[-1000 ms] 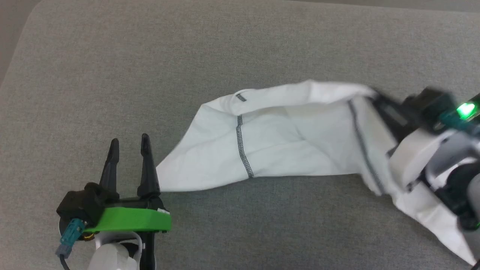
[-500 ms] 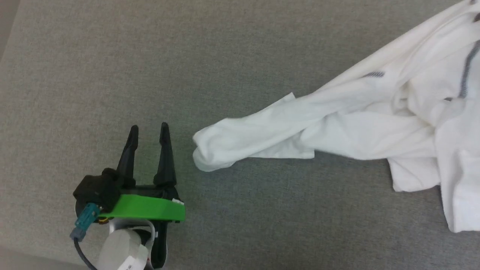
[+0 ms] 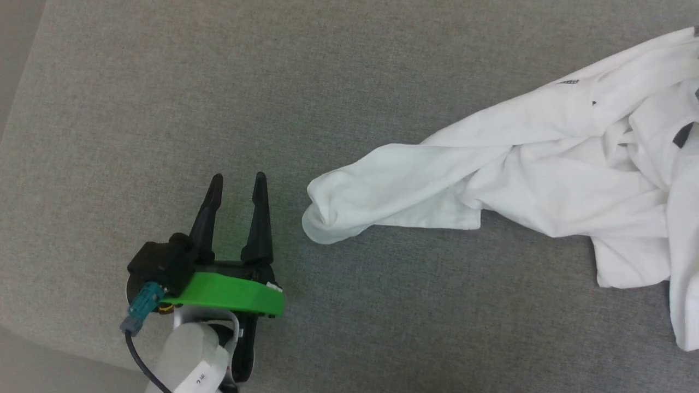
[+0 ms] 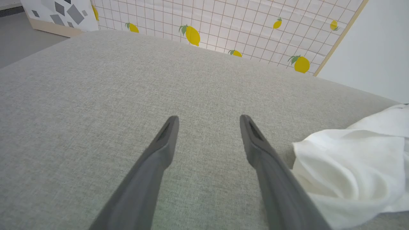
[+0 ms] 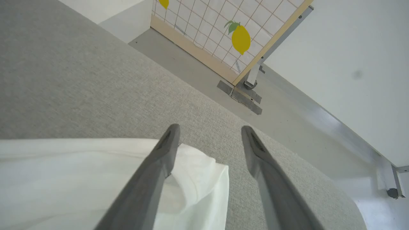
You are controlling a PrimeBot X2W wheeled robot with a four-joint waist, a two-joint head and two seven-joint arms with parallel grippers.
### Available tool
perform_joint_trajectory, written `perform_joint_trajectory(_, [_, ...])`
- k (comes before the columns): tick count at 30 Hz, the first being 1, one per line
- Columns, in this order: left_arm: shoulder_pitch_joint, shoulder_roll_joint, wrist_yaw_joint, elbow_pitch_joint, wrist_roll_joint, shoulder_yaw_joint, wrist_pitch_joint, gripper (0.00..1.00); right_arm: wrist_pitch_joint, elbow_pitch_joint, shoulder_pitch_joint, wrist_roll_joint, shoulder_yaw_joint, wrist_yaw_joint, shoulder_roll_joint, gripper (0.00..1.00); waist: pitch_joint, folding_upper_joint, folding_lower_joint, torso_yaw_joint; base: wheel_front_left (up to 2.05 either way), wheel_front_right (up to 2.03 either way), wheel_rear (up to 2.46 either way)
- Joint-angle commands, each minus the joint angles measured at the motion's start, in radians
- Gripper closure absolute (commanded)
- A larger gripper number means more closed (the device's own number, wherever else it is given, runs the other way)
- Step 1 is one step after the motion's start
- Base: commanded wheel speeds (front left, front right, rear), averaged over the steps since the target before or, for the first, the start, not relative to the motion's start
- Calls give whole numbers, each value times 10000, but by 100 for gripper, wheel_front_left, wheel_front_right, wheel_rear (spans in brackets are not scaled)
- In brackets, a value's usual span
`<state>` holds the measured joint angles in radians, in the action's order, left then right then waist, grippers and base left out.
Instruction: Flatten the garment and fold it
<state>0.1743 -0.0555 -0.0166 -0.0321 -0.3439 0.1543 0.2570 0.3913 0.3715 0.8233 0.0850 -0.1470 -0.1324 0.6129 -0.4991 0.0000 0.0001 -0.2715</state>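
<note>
The garment, a white thin shirt, lies crumpled on the right side of the grey surface. One sleeve end reaches left toward my left gripper. That gripper stands open just left of the sleeve, apart from it, with nothing between its fingers. In the left wrist view the left gripper points over bare surface, with the garment bunched beside its right finger. My right gripper is open just above an edge of the garment. A corner of the fabric lies loose under its left finger.
The grey cushioned surface ends at the left and at the near left corner. A lemon-patterned screen stands behind it, with a white patterned box at the far left. Bare floor lies beyond the right edge.
The right gripper, shut on the garment's right end a second ago, has opened and let it go. The garment has gone from stretched out to bunched. The head view has shifted.
</note>
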Motion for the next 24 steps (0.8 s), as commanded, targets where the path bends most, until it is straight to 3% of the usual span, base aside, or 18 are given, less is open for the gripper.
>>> perform_joint_trajectory(1, [75,51,25,-47,66,-45,47,0,-203,-162,-168,229,49,17,-149,0,414,0,-1,289,0,0,0])
perform_joint_trajectory(7, [-311,51,7,-125,216,-293,47,0,-187,-1820,-1349,1357,109,17,-782,0,1302,0,-1,735,0,0,0])
perform_joint_trajectory(12, [-754,22,25,-19,295,-501,47,0,1141,-4027,-3579,2382,166,17,-1209,0,1826,0,-1,1024,0,0,0])
perform_joint_trajectory(18, [-1068,4,45,238,298,-672,47,0,3084,-6545,-6509,2727,637,17,-1769,0,1840,0,-1,1162,0,0,0])
perform_joint_trajectory(24, [-1055,17,36,403,213,-650,47,0,4014,-7380,-8102,2448,725,17,-1942,0,1488,0,-1,1044,0,0,0])
